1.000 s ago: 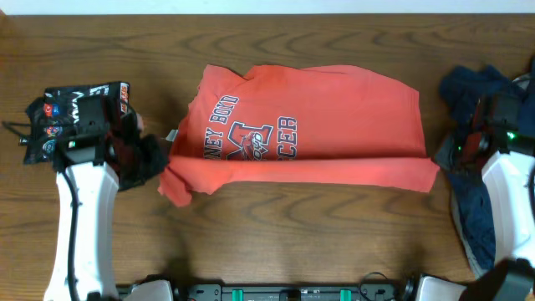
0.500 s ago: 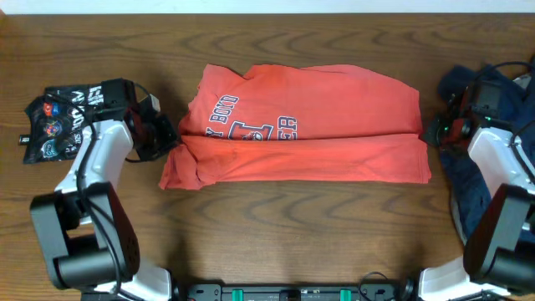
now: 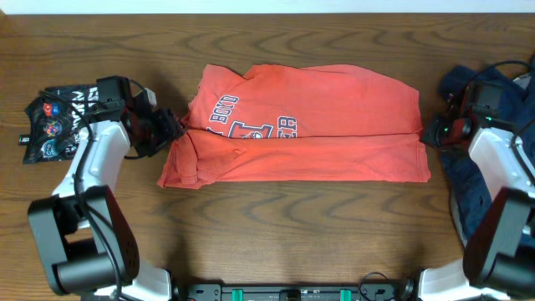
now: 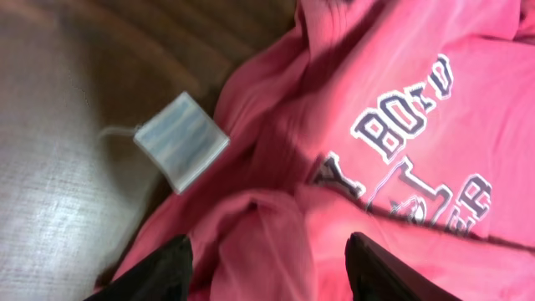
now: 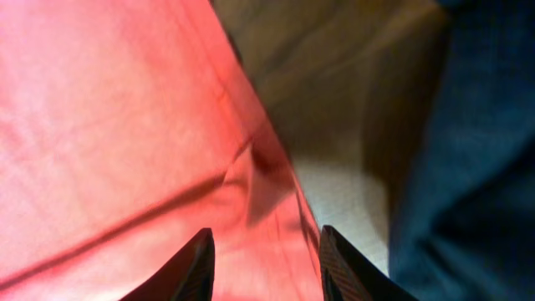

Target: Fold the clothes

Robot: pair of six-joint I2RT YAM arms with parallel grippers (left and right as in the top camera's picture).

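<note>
The clothes are a coral-red T-shirt (image 3: 301,125) lying flat across the middle of the table. Its near part is folded back over the lower half of the navy-and-white print (image 3: 251,125). My left gripper (image 3: 171,130) sits at the shirt's left edge. In the left wrist view this left gripper (image 4: 272,272) is open, its fingers (image 4: 163,272) apart over a bunched red fold (image 4: 267,234). My right gripper (image 3: 430,134) is at the shirt's right edge. The right wrist view shows that gripper (image 5: 266,266) open above the red hem (image 5: 251,167).
A folded black printed shirt (image 3: 54,121) lies at the far left, beside the left arm. A navy garment (image 3: 472,201) is heaped at the right edge, just behind the right gripper, also seen as navy cloth (image 5: 468,150). A white sewn-in tag (image 4: 180,140) sticks out at the shirt's left side.
Both grippers carried the shirt's near edge away from the front, laying it over the lower print. Their jaws have since gone from shut to apart, and the cloth lies loose.
</note>
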